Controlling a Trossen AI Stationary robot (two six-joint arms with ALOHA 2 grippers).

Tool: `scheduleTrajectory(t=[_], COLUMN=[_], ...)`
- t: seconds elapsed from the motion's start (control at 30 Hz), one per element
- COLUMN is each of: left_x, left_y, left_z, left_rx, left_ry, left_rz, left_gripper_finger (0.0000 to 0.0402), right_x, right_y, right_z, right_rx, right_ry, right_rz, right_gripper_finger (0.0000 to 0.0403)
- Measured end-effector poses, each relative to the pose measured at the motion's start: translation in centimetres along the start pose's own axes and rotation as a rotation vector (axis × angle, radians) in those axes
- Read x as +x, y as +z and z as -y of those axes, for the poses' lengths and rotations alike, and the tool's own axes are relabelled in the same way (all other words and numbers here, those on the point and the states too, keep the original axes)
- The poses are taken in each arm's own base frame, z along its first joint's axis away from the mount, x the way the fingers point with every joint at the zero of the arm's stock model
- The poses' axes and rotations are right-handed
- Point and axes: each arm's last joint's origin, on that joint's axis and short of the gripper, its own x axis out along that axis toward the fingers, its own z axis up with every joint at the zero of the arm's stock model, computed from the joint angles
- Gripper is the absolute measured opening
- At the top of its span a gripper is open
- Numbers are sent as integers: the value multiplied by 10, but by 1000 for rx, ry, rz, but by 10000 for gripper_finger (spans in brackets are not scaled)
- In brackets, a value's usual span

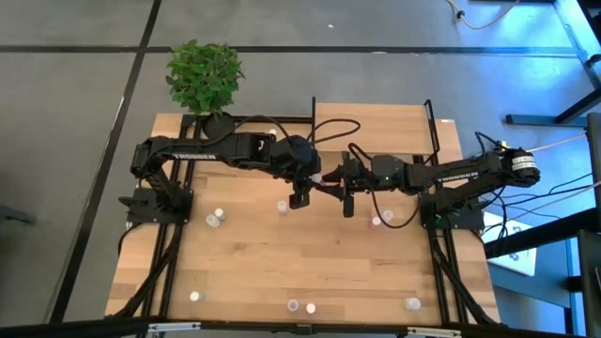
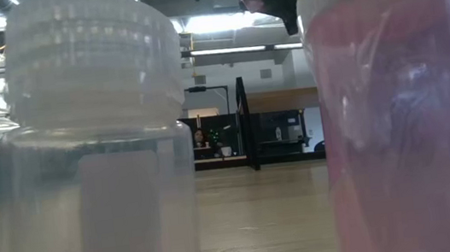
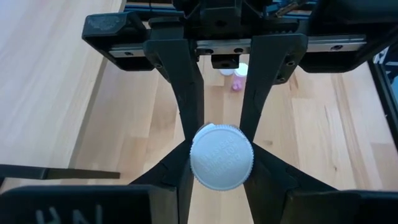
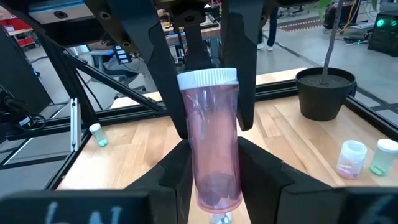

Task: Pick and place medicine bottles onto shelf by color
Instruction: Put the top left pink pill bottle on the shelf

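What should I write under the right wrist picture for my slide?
Both grippers hold one pink bottle, handing it over above the table.

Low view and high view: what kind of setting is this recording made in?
Probably a robotics lab or open workshop: a wooden table on a black metal frame standing on a grey concrete floor, ceiling strip lights over a big open room, and a potted plant as a prop.
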Motion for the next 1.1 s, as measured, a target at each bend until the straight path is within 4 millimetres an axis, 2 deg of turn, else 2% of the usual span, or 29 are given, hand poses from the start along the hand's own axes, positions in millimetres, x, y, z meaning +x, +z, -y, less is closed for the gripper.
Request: scheduleTrajectory(t=[0.7, 1.1], left_x=[0, 0], left_y=[1, 3], left_z=[0, -1], left_rx=[0, 10], left_ry=[-1, 15], left_rz=[6, 30], left_gripper_finger=[99, 148], right_x=[0, 0], right_y=[0, -1], right_z=[0, 0], right_rx=[2, 7], right_ry=[-8, -11], right_rz=[4, -4], right_gripper_finger=[112, 112])
